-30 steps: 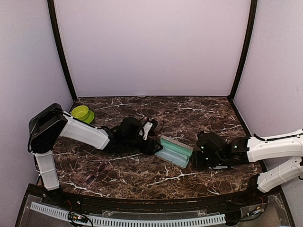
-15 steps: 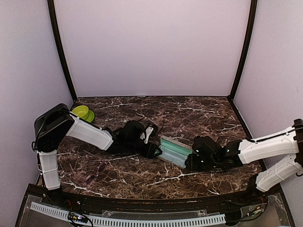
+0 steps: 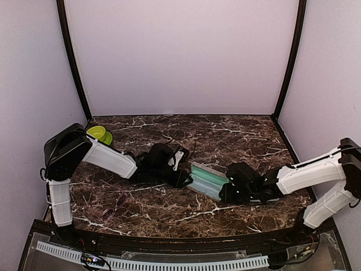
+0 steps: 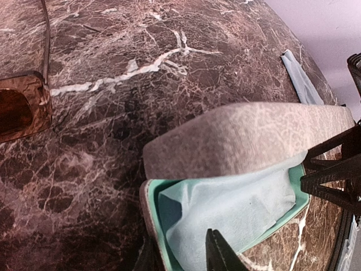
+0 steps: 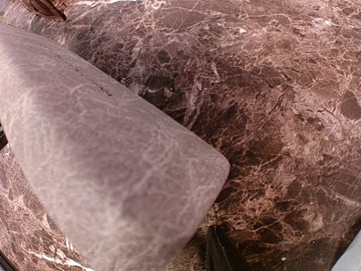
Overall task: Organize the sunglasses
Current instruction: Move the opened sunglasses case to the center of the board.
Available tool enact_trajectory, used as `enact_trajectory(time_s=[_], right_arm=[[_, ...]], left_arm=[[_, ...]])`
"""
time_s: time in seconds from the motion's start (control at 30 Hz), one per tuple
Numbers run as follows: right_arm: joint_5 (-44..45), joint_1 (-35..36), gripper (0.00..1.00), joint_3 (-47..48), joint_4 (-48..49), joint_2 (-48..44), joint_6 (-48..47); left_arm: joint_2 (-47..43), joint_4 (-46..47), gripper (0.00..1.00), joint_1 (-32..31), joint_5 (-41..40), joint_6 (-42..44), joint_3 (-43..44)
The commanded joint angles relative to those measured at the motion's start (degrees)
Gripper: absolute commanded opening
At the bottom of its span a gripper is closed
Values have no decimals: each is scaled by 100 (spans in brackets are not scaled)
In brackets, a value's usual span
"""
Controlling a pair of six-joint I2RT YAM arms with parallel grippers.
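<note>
Entry, open case [image 3: 207, 179]: my right pincer [image 3: 228, 191] has moved up to its right end, grip unreadable; left pincer [image 4: 179, 251] narrowed, part-open astride its rim; brown sunglasses [image 4: 17, 110] beside, purple sunglasses [image 3: 114, 207] well apart, both uncased.

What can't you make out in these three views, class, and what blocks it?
Left gripper: left wrist view, bottom edge cuts its fingers; grip on case rim unclear.
Right gripper: right wrist view, case lid and bottom edge hide all but one finger.
Brown-lensed sunglasses: left wrist view, cut by left edge.
Purple-tinted sunglasses: top view, too faint for detail.
</note>
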Motion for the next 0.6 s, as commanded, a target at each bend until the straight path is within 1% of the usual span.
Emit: enact_trajectory(time_s=[0.0,0.1,0.17,0.23,0.37,0.57], right_arm=[[-60,-81,37,89,224,87,-149],[-111,-103,36,172,223,174,-282],[-192,-105,34,257,236,271,-416],[-232,-105,33,335,238,360,-508],[-338,-105,32,445,242,469,-641],[-635,-76,32,535,349,574,-908]], left_arm=[[-30,-86,32,16,43,2,37],[-122,-6,26,9,31,-68,-139],[-200,102,20,5,-8,-141,-284],[-250,232,15,1,-5,-189,-430],[-391,111,15,-55,-64,-244,-580],[-859,-262,15,-255,-347,-463,-1004]])
